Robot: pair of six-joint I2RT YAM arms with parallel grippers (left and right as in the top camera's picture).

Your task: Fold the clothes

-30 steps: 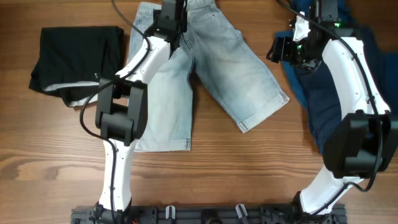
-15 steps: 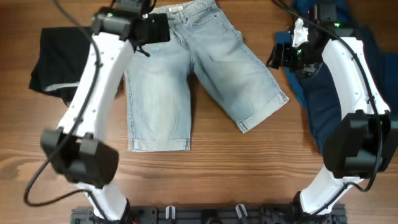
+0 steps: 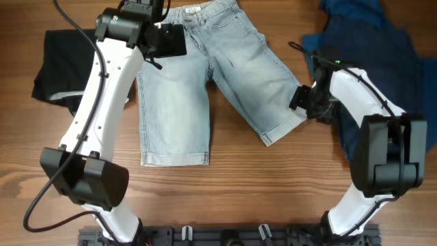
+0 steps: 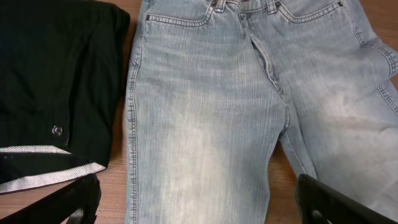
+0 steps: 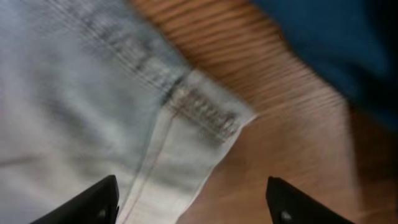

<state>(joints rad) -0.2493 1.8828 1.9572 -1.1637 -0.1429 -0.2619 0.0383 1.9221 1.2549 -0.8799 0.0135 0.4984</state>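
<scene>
On the wooden table [image 3: 273, 178] lie denim shorts [image 3: 205, 75], left tool [image 4: 199, 206] and right tool [image 5: 196, 204] both spread above them

The desk [image 3: 273, 198] is seen straight down from overhead. The denim shorts [image 3: 174, 116], shared by all views, are overlooked from the left wrist; their hem corner [image 5: 211, 118] is framed closely from the right.

Pale-blue faded denim shorts [image 3: 205, 75] lie flat, waistband away from the robot, legs spread in a V, one straight and one angled. A folded black white-trimmed garment [image 3: 68, 61] lies just beside the straight leg. A crumpled dark blue garment [image 3: 375, 48] lies near the angled leg's hem.
</scene>
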